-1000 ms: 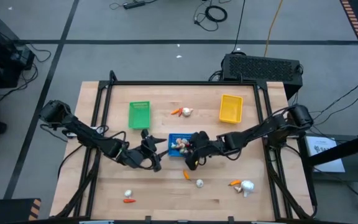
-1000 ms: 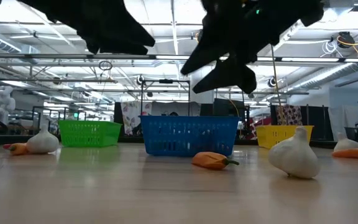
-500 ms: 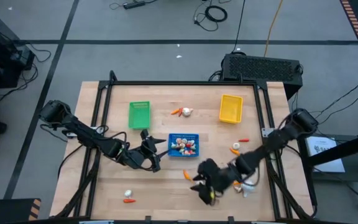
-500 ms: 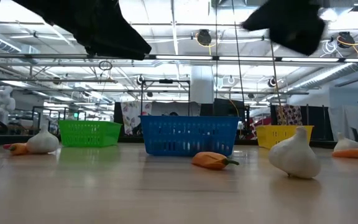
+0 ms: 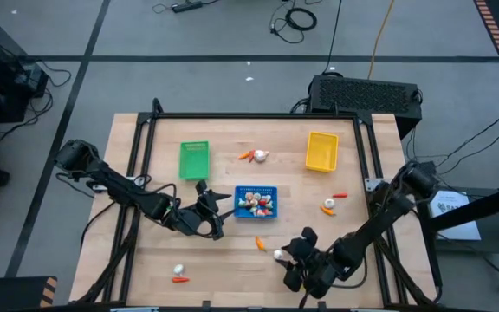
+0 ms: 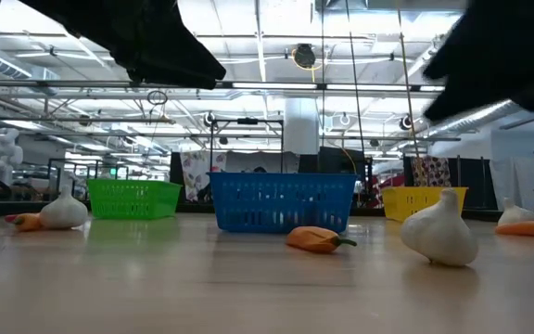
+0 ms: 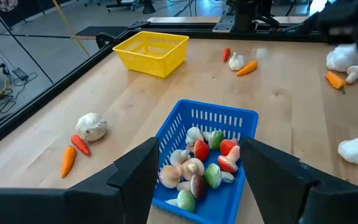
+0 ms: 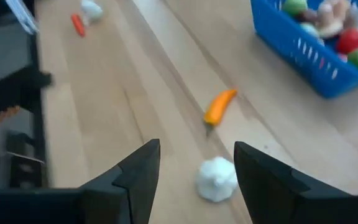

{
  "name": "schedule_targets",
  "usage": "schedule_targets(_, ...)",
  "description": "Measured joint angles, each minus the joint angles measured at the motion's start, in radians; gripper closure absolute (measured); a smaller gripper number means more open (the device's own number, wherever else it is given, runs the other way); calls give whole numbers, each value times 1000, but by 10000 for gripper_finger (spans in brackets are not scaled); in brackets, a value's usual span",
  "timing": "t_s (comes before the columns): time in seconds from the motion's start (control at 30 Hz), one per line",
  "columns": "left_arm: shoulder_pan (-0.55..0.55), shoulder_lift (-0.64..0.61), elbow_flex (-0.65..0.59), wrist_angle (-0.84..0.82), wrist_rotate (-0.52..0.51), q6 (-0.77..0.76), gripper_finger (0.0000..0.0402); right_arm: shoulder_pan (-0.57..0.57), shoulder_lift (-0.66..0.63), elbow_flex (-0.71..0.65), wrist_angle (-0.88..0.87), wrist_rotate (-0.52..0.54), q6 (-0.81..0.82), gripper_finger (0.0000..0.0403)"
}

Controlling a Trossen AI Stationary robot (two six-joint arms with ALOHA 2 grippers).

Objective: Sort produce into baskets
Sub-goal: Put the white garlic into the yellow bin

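The blue basket, full of small red, white and green produce, stands mid-table. The green basket and the yellow basket stand farther back. My left gripper is open just left of the blue basket, its fingers apart from it. My right gripper is open near the front edge, its fingers pointing at a white garlic bulb on the table. An orange carrot lies just beyond the bulb. Both grippers show at the top of the low view.
Loose produce lies about: a carrot and garlic between the green and yellow baskets, garlic and a red bit at the right, garlic and a carrot at the front left. A black frame rail borders the table.
My right gripper has swung away from above the blue basket toward the table's near edge and somewhat to the right. It now stands beside the garlic bulb at the front. The baskets and the produce have stayed where they were.
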Motion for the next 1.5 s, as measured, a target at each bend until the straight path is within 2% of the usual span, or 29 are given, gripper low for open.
schedule_targets(0.2,0,0,0,-1,0,-2,169,9,102,-1,35,35,29,207)
schedule_targets(0.5,0,0,0,-2,1,-2,169,7,178,-1,41,107,94,207)
schedule_targets(0.7,0,0,0,-1,7,-1,169,6,220,-1,39,105,144,213)
schedule_targets(0.83,0,0,0,-1,8,1,169,6,234,-1,37,104,157,248)
schedule_targets(1.07,0,0,0,-1,8,1,169,5,234,-1,36,102,164,360)
schedule_targets(1.33,0,0,0,-1,8,1,169,-3,210,-1,24,68,163,365)
schedule_targets(1.5,0,0,0,-1,8,0,169,-18,132,-1,-37,72,151,353)
